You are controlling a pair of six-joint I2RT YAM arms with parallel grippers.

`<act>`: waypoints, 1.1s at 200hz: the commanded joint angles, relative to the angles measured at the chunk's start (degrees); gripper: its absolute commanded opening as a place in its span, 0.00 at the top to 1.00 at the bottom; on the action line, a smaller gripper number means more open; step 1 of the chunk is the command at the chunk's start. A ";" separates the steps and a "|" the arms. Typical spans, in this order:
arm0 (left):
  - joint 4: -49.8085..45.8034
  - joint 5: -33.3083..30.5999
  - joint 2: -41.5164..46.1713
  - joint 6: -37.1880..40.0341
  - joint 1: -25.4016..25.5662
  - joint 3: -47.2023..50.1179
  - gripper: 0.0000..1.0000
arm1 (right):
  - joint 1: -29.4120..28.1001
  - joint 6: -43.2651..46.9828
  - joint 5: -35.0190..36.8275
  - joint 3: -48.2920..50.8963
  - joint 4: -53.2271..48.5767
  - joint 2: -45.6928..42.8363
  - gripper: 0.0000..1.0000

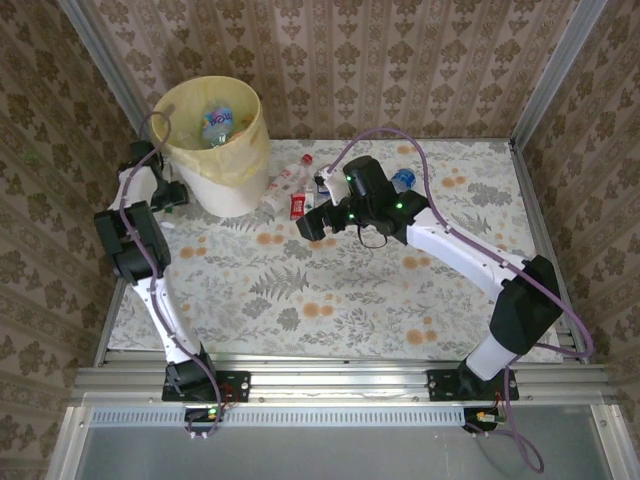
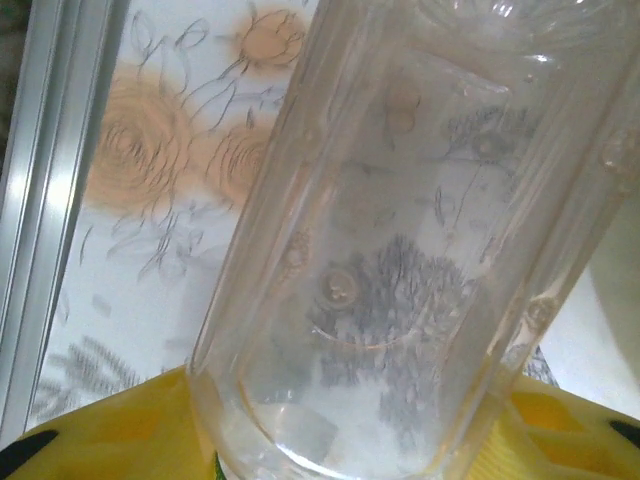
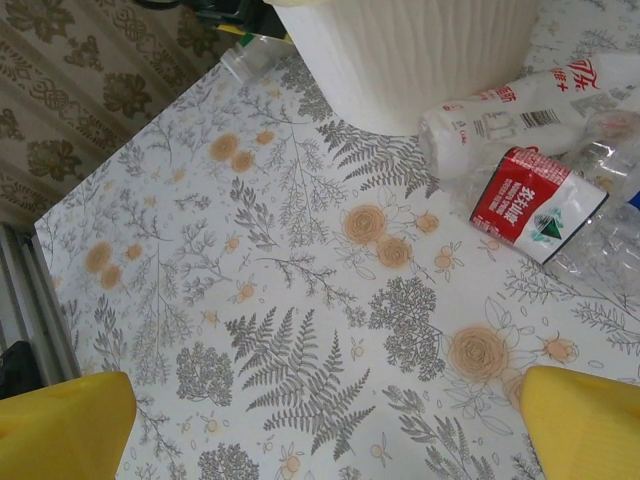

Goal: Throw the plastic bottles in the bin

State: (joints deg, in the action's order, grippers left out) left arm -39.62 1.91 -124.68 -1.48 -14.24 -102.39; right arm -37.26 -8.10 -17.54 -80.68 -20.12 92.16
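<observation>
Left of the bin (image 1: 228,188): the left fingers (image 2: 100,435) sit low at its base, one on each side of a clear bottle (image 2: 400,250) lying on the bench (image 1: 330,300). Both pads look to touch its wall, and they are clenched on it. The bottle runs lengthwise away from the wrist, so the grip falls across the narrow body, which suits a lift up over the rim.

In the bin: at least one blue-labelled bottle (image 1: 218,125) lies inside the yellow liner.

Just right of the bin: a white bottle (image 3: 500,115) rests on its side, and a crushed red-label bottle (image 3: 535,205) lies beside it, nearer me. These look like the next pick for the right arm.

Further right of the bin: the right fingers (image 3: 60,425) are spread wide and hold nothing, hanging above bare bench short of those two bottles. My guess is they are released ready to drop over the red-label one. A blue-labelled bottle (image 1: 403,180) lies beyond that arm.
</observation>
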 commanded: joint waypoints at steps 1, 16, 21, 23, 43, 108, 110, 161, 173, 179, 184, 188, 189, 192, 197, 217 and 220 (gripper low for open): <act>7.03 0.36 8.69 -3.88 -1.35 7.07 0.55 | 0.21 -1.22 0.48 1.68 -0.85 -3.86 0.00; 9.38 0.64 13.75 -5.63 -1.75 12.22 0.57 | 0.24 -1.31 0.80 2.78 -0.63 -4.97 0.00; 10.10 0.55 15.56 -6.23 -1.79 13.83 0.57 | 0.24 -1.39 0.84 3.07 -0.65 -5.34 0.00; 10.31 0.44 16.19 -6.54 -1.83 14.53 0.57 | 0.23 -1.35 0.84 3.23 -0.65 -5.48 0.00; 12.52 -0.60 24.36 -9.28 -1.85 21.38 0.57 | 0.25 -1.48 1.27 4.48 -0.45 -7.29 0.00; 17.51 -9.28 56.00 -10.93 3.74 40.02 0.55 | 0.34 -0.88 3.84 8.25 -0.36 -12.00 0.00; 17.61 -9.77 56.73 -10.44 4.28 40.06 0.55 | 0.36 -0.80 3.85 8.35 -0.38 -12.00 0.00; 29.28 -12.47 72.01 -4.86 14.69 35.91 0.52 | 0.60 -0.02 5.35 9.11 -0.37 -15.00 0.00; 34.44 -6.09 71.85 -6.05 14.88 34.90 0.50 | 0.78 0.03 5.55 9.38 0.08 -15.20 0.00; 35.61 -2.34 70.43 -6.25 14.93 33.22 0.50 | 0.86 0.01 5.72 9.46 0.22 -15.19 0.00; 35.41 0.34 68.80 -6.41 15.15 31.09 0.50 | 0.95 0.01 5.86 9.48 0.20 -15.17 0.00; 34.82 2.14 67.15 -6.56 15.40 29.11 0.50 | 1.00 0.02 5.98 9.40 0.20 -15.21 0.00; 34.58 2.49 66.74 -6.59 15.48 28.57 0.50 | 1.02 0.01 6.00 9.41 0.18 -15.19 0.00; 34.12 3.48 65.52 -6.68 15.69 27.07 0.50 | 1.04 0.01 6.06 9.41 0.20 -15.17 0.00; 33.47 4.67 63.65 -6.79 16.09 24.83 0.51 | 1.09 0.01 6.20 9.37 0.16 -15.19 0.00; 34.31 5.38 57.86 -6.94 17.34 19.31 0.51 | 1.24 -0.01 6.63 9.48 -0.17 -15.49 0.00; 34.34 5.55 57.26 -7.11 17.40 18.57 0.50 | 1.29 0.01 6.68 9.57 -0.21 -15.56 0.00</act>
State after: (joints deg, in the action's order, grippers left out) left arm -7.90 1.41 -61.17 -8.58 2.00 -79.46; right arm -36.36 -8.93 -12.82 -72.12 -19.97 78.26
